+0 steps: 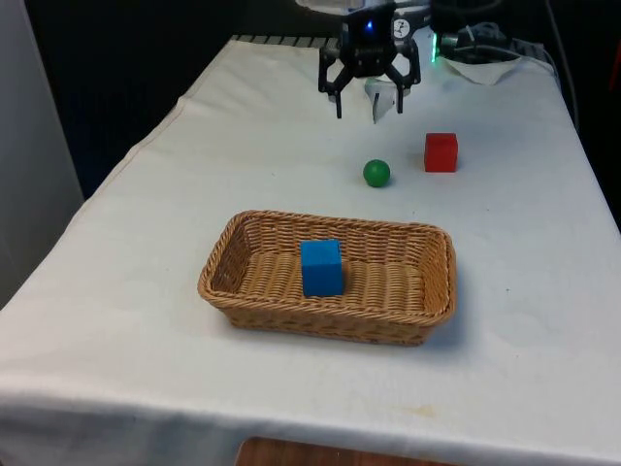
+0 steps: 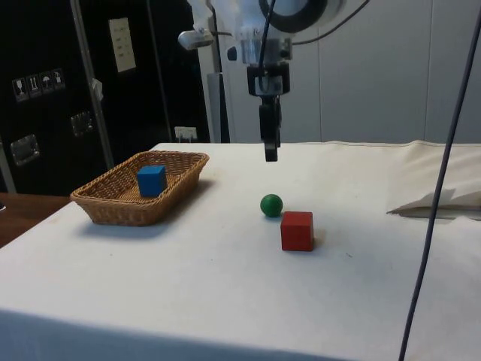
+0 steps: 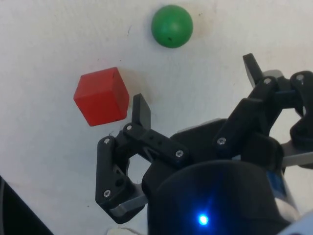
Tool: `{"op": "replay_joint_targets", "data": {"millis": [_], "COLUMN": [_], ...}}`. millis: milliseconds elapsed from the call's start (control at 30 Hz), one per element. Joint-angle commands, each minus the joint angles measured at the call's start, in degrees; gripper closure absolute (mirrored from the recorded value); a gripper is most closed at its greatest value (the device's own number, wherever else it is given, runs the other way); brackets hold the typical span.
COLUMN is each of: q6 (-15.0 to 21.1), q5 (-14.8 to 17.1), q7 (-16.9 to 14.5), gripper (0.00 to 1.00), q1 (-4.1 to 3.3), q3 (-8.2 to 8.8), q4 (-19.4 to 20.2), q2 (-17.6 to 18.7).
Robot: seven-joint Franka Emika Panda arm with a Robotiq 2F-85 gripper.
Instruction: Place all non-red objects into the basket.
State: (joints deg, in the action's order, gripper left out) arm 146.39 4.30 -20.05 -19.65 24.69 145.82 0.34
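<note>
Nearest, the basket [image 1: 330, 309] already holds the blue cube [image 1: 321, 267]; beyond it, the green ball [image 1: 376, 173] awaits collection beside the red cube [image 1: 441, 152], under released, empty jaws.

We count one wicker basket [image 1: 424, 291], one blue cube [image 1: 321, 267], one green ball [image 1: 376, 173], one red cube [image 1: 441, 152]. Four items in all; two cubes.
</note>
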Motion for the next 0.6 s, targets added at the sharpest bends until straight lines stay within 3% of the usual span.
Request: {"op": "replay_joint_targets", "data": {"millis": [0, 567], "q6": [1.15, 6.02], "q5": [0.69, 2.64], "q7": [0.06, -0.29], "gripper": [0.0, 0.0], "q1": [-0.17, -0.06], "q3": [-0.17, -1.6], "q4": [0.23, 0.29], "q2": [0.52, 5.39]}}
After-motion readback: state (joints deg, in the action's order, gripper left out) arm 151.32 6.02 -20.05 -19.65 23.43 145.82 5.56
